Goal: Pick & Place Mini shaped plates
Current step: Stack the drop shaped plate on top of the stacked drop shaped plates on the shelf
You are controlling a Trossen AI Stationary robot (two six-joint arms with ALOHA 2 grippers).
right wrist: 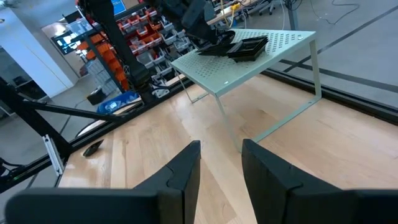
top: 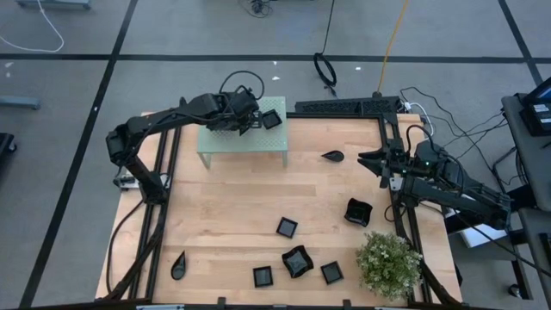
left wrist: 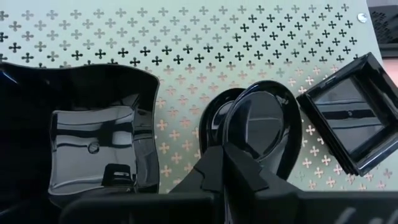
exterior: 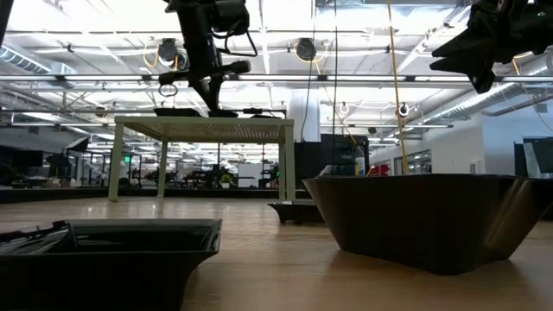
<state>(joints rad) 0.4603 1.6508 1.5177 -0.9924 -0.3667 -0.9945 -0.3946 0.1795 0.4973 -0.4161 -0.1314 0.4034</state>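
The glossy black mini plates are spread over two places. On the green perforated platform (top: 222, 143) lie a wavy-rimmed plate (left wrist: 93, 149), two teardrop plates (left wrist: 264, 124) and a square plate (left wrist: 351, 112). My left gripper (left wrist: 225, 158) reaches over the platform from the left and is shut at one teardrop plate's rim. My right gripper (right wrist: 221, 158) hovers open above the table's right side, beside another teardrop plate (top: 333, 156) that lies flat on the wood. Several more plates lie near the table's near edge, among them a square one (top: 287, 227) and a wavy one (top: 297, 261). My left gripper pinches the teardrop plate by its rim (left wrist: 214, 134) on the side facing the wrist camera, one finger (left wrist: 208, 171) outside the rim and the other finger (left wrist: 252, 174) inside the bowl. The fingers come from above, slanting down. The plate is tilted and overlaps another teardrop plate on the platform.
A potted green plant (top: 387, 263) stands at the near right corner. A wavy plate (top: 357, 211) and a teardrop plate (top: 178, 265) lie on the wood. Bare wood stretches between the platform (right wrist: 273, 50) and the near plates. Cables run past the far right edge.
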